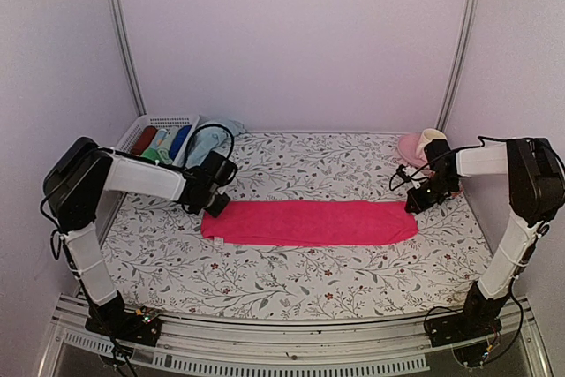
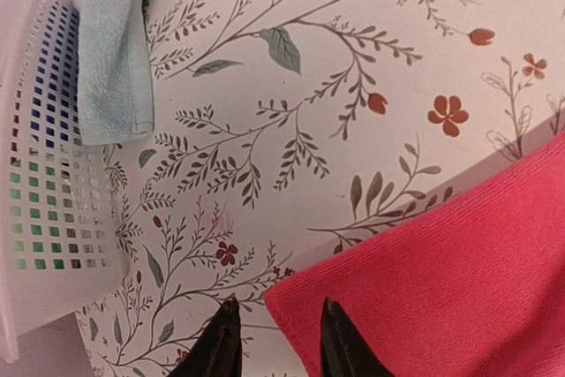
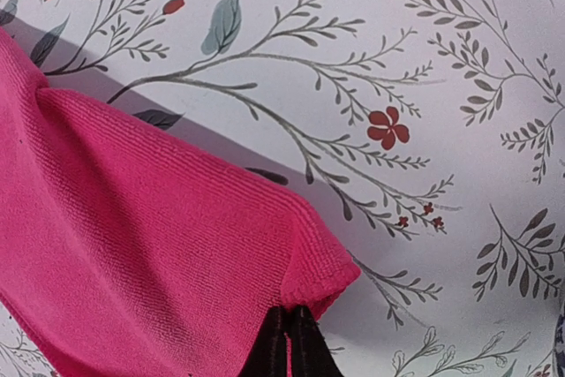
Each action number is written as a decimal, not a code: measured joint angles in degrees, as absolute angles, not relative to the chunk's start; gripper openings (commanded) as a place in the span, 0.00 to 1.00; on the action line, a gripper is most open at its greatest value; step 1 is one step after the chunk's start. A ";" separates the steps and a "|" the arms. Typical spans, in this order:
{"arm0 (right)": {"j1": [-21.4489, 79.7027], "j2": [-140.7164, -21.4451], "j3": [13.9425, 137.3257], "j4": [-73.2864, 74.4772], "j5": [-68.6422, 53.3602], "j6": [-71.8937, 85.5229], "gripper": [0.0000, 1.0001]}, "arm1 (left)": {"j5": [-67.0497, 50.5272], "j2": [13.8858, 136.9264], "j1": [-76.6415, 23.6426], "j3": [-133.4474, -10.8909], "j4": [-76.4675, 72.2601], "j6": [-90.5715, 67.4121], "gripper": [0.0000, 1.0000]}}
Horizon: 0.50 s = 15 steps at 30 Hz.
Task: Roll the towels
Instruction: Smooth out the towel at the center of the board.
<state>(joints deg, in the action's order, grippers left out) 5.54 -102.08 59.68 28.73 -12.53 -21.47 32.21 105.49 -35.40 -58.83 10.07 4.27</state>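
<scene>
Right at my fingertips, my right gripper is clenched tight on the corner hem of the pink towel. Its wrist camera shows that corner raised off the counter, with a shadow under the cloth. The overhead view can't show the pinch; there the gripper is just a dark shape at the towel's far right corner.

Over to my left gripper: fingers parted, nothing held, and the towel's far left corner lies on the counter in the gap between the tips. From above, the pink towel runs flat as one long strip from gripper to gripper.

Farther out, beyond my left gripper, the blue towel lies rumpled against the white basket. The wrist camera catches only green and blue through the mesh. The overhead view looks inside and shows red, green and blue rolls side by side.
</scene>
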 measured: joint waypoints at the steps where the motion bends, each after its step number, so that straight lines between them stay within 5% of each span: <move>1: 5.54 -102.08 59.70 28.75 -12.51 -21.23 0.03 | 32.45 105.71 -35.59 -58.83 9.98 4.25 0.32; 15: 5.54 -98.87 60.45 28.38 -12.64 -21.85 0.02 | 39.53 111.55 -36.47 -58.85 8.21 2.83 0.28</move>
<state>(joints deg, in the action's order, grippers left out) 5.54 -98.87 60.45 28.38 -12.64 -21.85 39.53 111.55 -36.47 -58.85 8.21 2.83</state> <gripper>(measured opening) 0.023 0.288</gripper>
